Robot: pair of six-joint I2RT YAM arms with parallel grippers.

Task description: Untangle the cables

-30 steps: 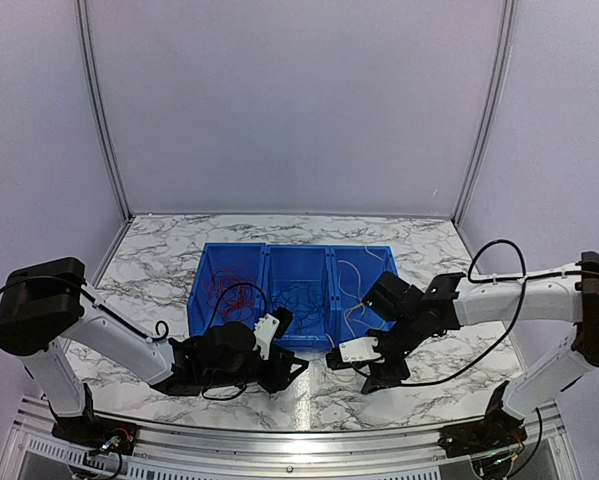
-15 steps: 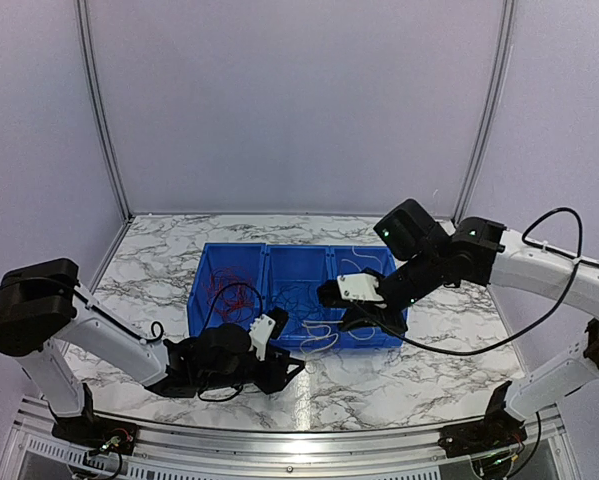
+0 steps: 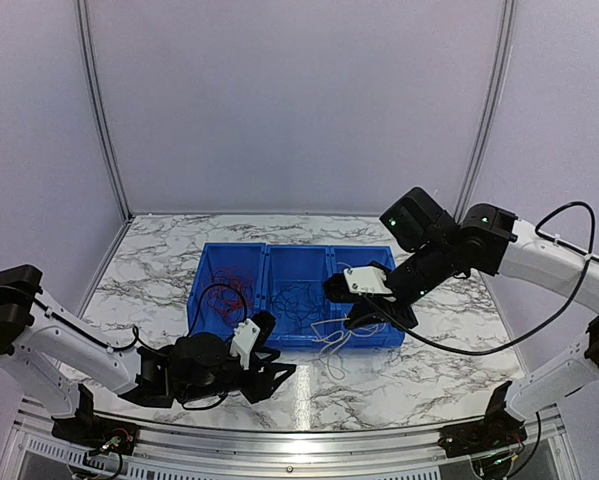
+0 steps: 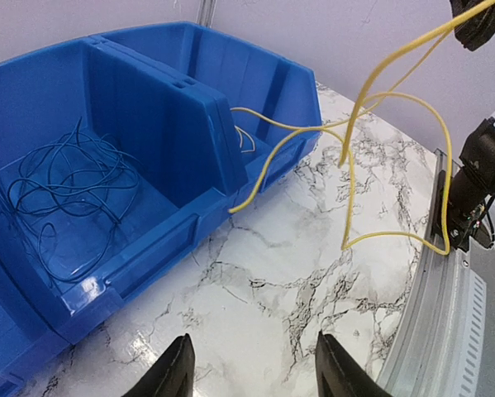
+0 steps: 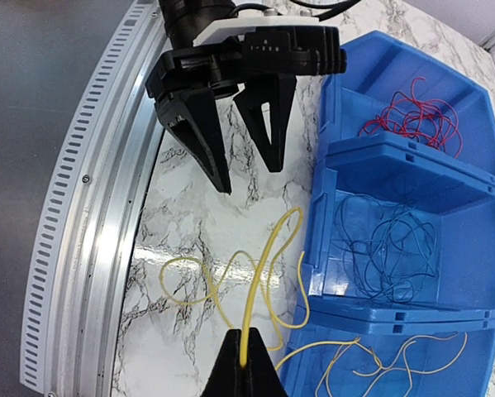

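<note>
Yellow cable [image 5: 258, 277] hangs down in loops from the right tool [image 5: 245, 368], which pinches it, over the worktop [image 5: 189, 227] beside the blue bin [image 5: 396, 149]. Left tool [image 4: 255, 351] is spread wide, holding nothing. Red cables [image 5: 412, 116] in the end box show from the right wrist, not the left

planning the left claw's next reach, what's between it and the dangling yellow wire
Only bare white marble tabletop lies between the open left claw and the thin yellow wire; nothing else sits there. The left wrist view shows it.
</note>
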